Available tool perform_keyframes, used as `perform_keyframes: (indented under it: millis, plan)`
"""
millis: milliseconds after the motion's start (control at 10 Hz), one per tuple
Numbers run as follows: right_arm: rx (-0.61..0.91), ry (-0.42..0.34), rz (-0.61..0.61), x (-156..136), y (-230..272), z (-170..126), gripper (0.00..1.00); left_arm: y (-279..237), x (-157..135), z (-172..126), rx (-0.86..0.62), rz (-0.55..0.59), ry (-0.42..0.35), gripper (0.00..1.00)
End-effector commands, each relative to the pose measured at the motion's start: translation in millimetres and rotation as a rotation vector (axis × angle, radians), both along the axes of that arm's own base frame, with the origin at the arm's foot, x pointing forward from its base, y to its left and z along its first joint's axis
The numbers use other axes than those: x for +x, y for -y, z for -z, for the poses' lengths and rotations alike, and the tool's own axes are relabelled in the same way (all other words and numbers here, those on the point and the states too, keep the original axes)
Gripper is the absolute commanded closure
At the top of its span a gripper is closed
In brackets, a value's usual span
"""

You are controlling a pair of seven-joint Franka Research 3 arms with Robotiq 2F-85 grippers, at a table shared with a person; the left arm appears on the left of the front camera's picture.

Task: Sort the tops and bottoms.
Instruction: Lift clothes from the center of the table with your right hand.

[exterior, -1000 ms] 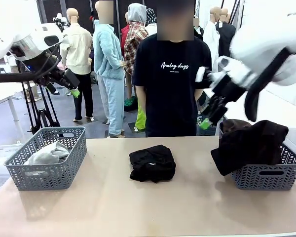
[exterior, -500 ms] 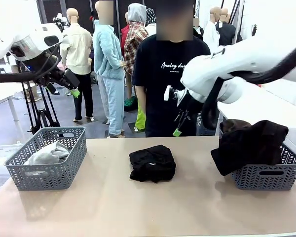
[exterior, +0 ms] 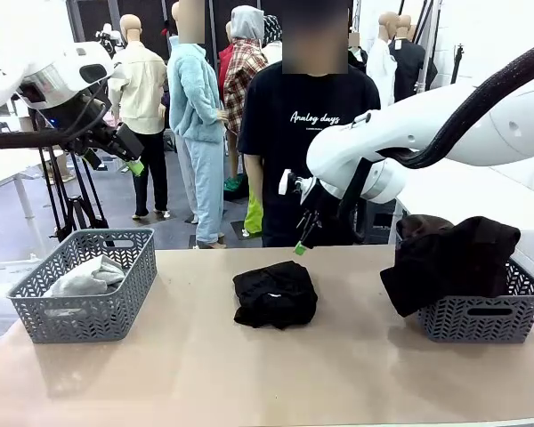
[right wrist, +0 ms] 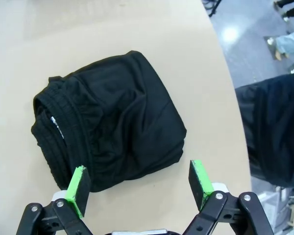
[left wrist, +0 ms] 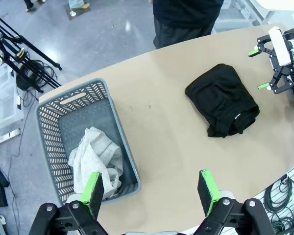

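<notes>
Swung leftward, right gripper (exterior: 300,242) hovers over folded black garment (exterior: 275,294), jaws wide, empty.

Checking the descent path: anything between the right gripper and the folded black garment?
Nothing. The right wrist view shows the open right gripper over the folded black garment, with open air between; bare table surrounds it.

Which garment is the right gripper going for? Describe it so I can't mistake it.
On the tan table, look midway between the two grey baskets. A folded black garment lies alone there, under the open right gripper. Unlike the dark clothes heaped in the right basket, it lies on bare tabletop.
</notes>
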State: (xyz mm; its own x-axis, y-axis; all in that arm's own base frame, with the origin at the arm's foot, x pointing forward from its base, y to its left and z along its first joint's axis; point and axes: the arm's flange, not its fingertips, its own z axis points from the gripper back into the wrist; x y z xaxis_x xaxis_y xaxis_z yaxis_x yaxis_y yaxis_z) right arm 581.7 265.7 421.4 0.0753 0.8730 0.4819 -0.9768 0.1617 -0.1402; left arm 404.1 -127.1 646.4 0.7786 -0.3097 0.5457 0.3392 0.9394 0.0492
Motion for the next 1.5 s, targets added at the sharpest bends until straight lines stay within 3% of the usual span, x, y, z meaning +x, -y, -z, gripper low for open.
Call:
perform_keyframes:
  millis: [0,300,500,900,1200,1400]
  plan:
    - [-0.001,0.021,0.018,-2,7,-7,0.00,-1,0,-1,-0.001,-0.001,0.002,0.00]
    - [0.008,0.015,0.023,-11,-15,7,0.00,-1,0,-1,-0.001,-0.001,0.002,0.00]
    - [-0.086,0.030,0.121,-16,-77,13,0.00,-1,0,-1,-0.001,-0.001,0.002,0.00]
    - [-0.201,0.035,0.214,-2,-119,10,0.00,-1,0,-1,-0.001,-0.001,0.002,0.00]
    - [-0.280,0.010,0.298,-3,-135,30,0.00,-1,0,-1,-0.001,-0.001,0.002,0.00]
    - [-0.268,-0.093,0.328,-12,-139,43,0.00,-1,0,-1,-0.001,-0.001,0.002,0.00]
